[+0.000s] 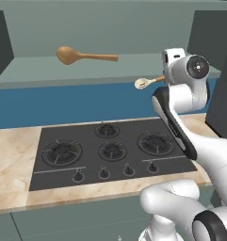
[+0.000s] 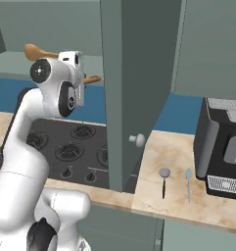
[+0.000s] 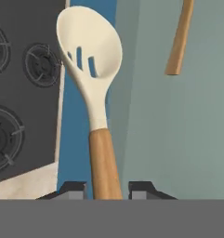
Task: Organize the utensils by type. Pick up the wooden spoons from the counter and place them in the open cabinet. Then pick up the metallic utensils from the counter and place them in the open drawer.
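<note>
The large orange-brown wooden spoon (image 1: pixel 82 56) lies on the shelf of the open wall cabinet (image 1: pixel 35 73); its handle (image 3: pixel 180 37) shows in the hand view. My gripper (image 3: pixel 107 188) is shut on the brown handle of the small wooden spoon (image 3: pixel 90 51), whose pale slotted bowl (image 1: pixel 142 84) hangs just over the shelf's front edge, above the blue wall strip. Both metallic utensils lie on the counter (image 2: pixel 173 157) right of the cabinet door: one with a round grey head (image 2: pixel 164 173), one a pale blue-grey spoon (image 2: pixel 188 182). The drawer is partly in view below the counter.
A black gas hob (image 1: pixel 110 148) is set in the counter under the arm. The tall open cabinet door (image 2: pixel 139 73) with its round knob (image 2: pixel 137 139) stands between the arm and the metal utensils. A dark appliance (image 2: pixel 222 152) sits at the far right.
</note>
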{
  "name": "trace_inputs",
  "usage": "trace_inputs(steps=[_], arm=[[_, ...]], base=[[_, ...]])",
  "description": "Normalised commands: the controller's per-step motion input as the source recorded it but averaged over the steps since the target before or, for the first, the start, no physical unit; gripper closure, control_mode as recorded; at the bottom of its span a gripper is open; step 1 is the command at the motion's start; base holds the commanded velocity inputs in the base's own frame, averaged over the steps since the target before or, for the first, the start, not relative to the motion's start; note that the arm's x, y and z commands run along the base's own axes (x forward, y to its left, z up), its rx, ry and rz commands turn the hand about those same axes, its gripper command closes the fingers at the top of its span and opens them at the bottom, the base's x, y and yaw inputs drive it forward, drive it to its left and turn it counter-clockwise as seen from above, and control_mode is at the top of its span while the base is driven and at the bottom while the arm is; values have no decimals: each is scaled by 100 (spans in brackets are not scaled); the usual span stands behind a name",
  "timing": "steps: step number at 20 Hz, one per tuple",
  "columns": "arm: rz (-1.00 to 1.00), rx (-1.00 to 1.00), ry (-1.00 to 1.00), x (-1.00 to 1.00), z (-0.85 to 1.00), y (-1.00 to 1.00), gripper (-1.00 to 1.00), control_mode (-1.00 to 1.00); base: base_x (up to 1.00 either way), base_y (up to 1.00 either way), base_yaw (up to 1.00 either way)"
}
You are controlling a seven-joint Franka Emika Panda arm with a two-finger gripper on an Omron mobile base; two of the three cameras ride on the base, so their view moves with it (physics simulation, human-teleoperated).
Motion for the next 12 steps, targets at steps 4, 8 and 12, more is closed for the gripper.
trace_inputs(steps=[4,8,12], arm=[[0,-21,-33,-73,22,4,100,-100],[0,-1,-10,19,52,-2,100,-100],[3,10,23,57,61,-4,100,-100]], base=[[0,0,0],[0,0,0],[0,0,0]])
